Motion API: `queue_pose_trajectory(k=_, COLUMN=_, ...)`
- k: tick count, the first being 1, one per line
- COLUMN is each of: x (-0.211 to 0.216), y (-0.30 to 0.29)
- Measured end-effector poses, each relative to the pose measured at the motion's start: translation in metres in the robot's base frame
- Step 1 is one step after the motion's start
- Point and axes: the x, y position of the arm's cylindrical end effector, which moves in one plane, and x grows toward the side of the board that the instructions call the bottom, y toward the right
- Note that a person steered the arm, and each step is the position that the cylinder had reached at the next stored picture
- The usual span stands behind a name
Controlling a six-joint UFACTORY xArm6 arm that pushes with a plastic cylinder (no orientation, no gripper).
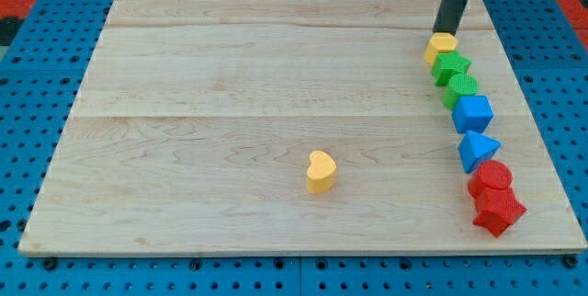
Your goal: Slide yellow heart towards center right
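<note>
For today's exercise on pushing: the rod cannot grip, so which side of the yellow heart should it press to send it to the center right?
My tip should press the yellow heart on the flank facing the view's left, pushing rightward and slightly up. It stands alone, so that side is free to reach.

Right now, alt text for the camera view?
A yellow heart sits alone low on the wooden board. My tip is far away at the view's upper right, behind a yellow block heading a column of green, blue and red blocks.

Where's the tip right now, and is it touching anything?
My tip: at the view's top right, right above the yellow block heading the row, seemingly touching it. Far from the yellow heart. No hand, so it holds nothing.
</note>
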Motion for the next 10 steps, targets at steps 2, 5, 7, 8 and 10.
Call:
queue_pose_trajectory(k=2, x=-0.031, y=-0.085)
queue_pose_trajectory(k=5, x=0.239, y=-0.113)
queue_pose_trajectory(k=7, x=0.204, y=-0.185)
queue_pose_trajectory(k=8, x=0.108, y=-0.203)
queue_pose_trajectory(k=10, x=0.211, y=-0.195)
